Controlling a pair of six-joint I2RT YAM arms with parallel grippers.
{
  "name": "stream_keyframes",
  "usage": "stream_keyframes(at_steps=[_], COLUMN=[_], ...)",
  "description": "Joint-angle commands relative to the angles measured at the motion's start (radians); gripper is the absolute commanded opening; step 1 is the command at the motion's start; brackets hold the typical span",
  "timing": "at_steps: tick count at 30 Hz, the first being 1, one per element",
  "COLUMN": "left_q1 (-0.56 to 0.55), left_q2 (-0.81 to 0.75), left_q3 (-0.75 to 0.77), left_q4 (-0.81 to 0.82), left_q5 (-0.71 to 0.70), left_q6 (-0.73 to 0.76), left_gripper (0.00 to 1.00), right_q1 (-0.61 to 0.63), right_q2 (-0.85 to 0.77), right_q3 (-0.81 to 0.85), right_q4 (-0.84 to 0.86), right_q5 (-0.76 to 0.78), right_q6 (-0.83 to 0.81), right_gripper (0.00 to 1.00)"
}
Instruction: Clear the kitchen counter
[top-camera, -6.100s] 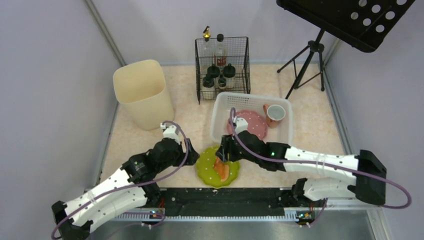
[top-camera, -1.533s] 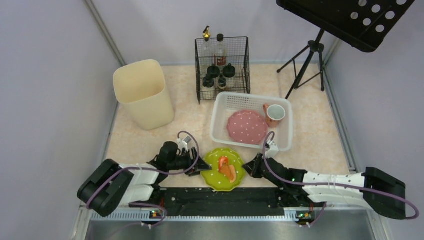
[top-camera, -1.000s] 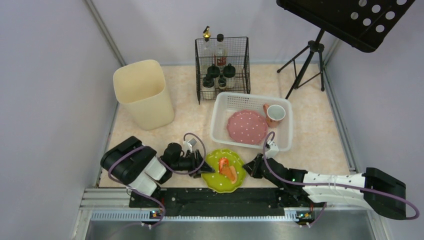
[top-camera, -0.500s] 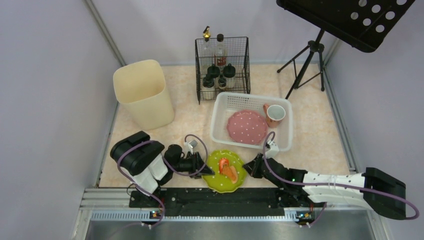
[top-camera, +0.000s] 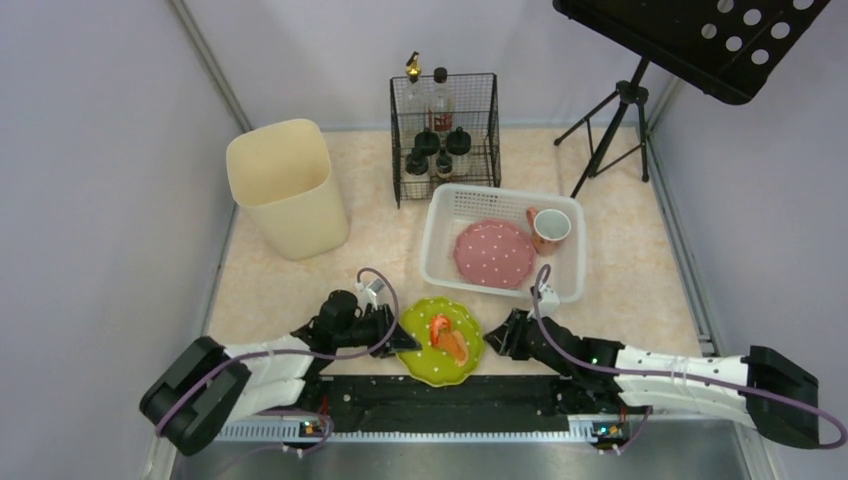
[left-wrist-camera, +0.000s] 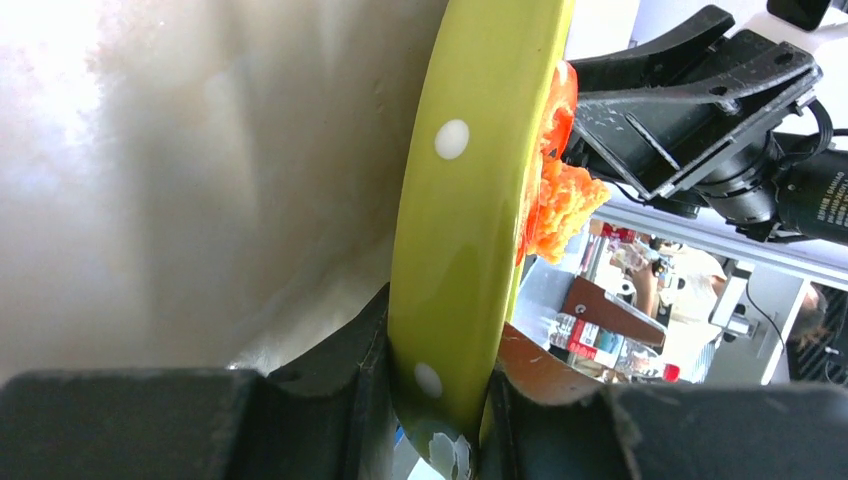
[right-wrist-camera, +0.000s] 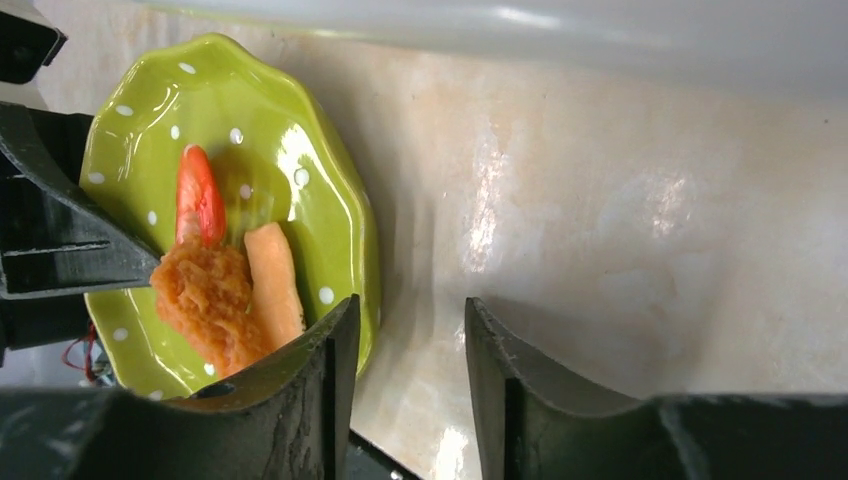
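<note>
Counter check, operator to arm: what sits on the marbled kitchen counter (top-camera: 290, 285), and where?

Arm to operator: The kitchen counter runs from my bases to the back wall. At its near edge, between my two grippers, lies a green plate (right-wrist-camera: 240, 175) carrying orange food scraps (right-wrist-camera: 215, 300). Farther back stand a cream bin (top-camera: 288, 190), a white basket (top-camera: 432, 245) holding a pink plate (top-camera: 494, 252) and a cup (top-camera: 552, 228), and a wire rack (top-camera: 444, 150) of bottles.

Operator to arm: Gripper condition?

Arm to operator: My left gripper (top-camera: 398, 338) is clamped on the green plate's left rim, which fills the gap between both fingers. My right gripper (right-wrist-camera: 408, 370) has its fingers apart at the right rim and grips nothing. Bare counter shows between them.

Operator to arm: Hazards from here?

Arm to operator: These are judgements.
1. I grip one side of the rim only, so the glossy plate may pivot or slip when lifted.
2. If it tilts early, the loose scraps slide onto the counter and not into the bin.
3. My right fingers sit just beside the rim, so a sideways move could knock the plate against my left hold.
4. The plate is near the counter's edge, so a slip could drop it onto the front rail.
</note>
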Motion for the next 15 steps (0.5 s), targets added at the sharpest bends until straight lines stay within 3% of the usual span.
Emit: stream_keyframes(at_steps=[1, 8, 15], left_q1=[0.006, 0.006, 0.007], left_q2=[-0.128, -0.310, -0.599], left_q3=[-0.032, -0.068, -0.022], left_q4=[-0.135, -0.200, -0.453], left_q5=[-0.028, -0.009, -0.009], left_q6=[0.014, -0.022, -0.021], left_gripper=[0.00, 0.00, 0.00], right_q1=[0.008, 0.008, 0.008], right_q2=[-0.044, -0.134, -0.170], right_q3=[0.034, 0.090, 0.113], right_q4=[-0.226, -0.373, -0.447], right_q5=[-0.045, -0.016, 0.017], right_q6=[0.038, 0.024, 0.029], right_gripper=[0.45, 0.49, 0.50])
